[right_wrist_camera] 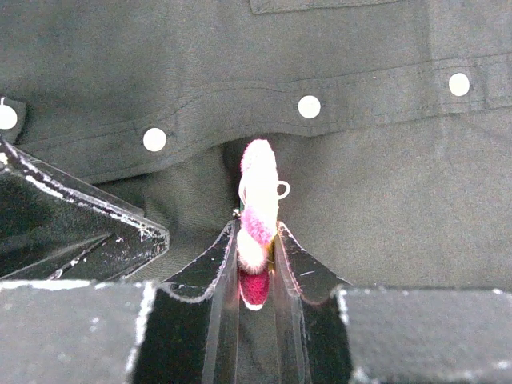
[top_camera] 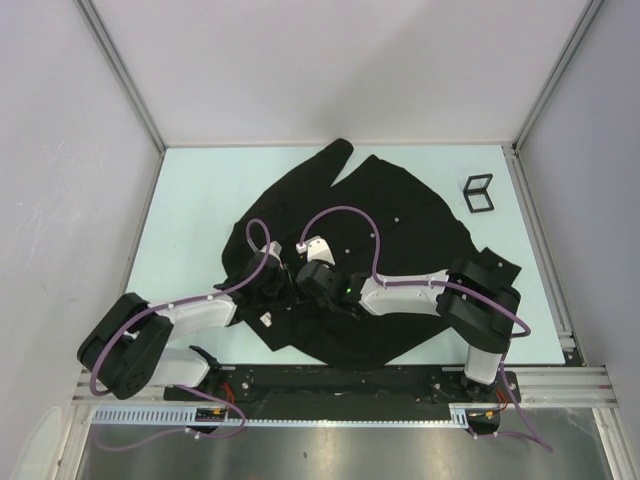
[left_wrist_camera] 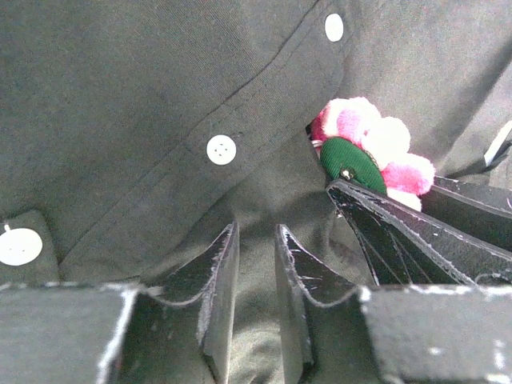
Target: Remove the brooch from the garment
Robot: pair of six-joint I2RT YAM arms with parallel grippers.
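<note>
The black garment (top_camera: 400, 210) lies spread on the table, its placket and white buttons (left_wrist_camera: 222, 150) showing in both wrist views. The brooch (right_wrist_camera: 258, 192), a fluffy pink and white flower with a green backing (left_wrist_camera: 352, 160), stands edge-on against the shirt front below the button row. My right gripper (right_wrist_camera: 257, 240) is shut on the brooch's lower edge, and its dark fingers (left_wrist_camera: 416, 240) show in the left wrist view. My left gripper (left_wrist_camera: 256, 240) sits just left of the brooch, jaws part open and empty over the shirt fabric. In the top view both grippers (top_camera: 295, 280) meet mid-shirt, hiding the brooch.
A small black open frame (top_camera: 479, 194) stands on the pale table (top_camera: 190, 210) at the back right. Metal rails and grey walls bound the table on the left, right and back. The left gripper's finger (right_wrist_camera: 80, 224) lies close to the left of the right gripper.
</note>
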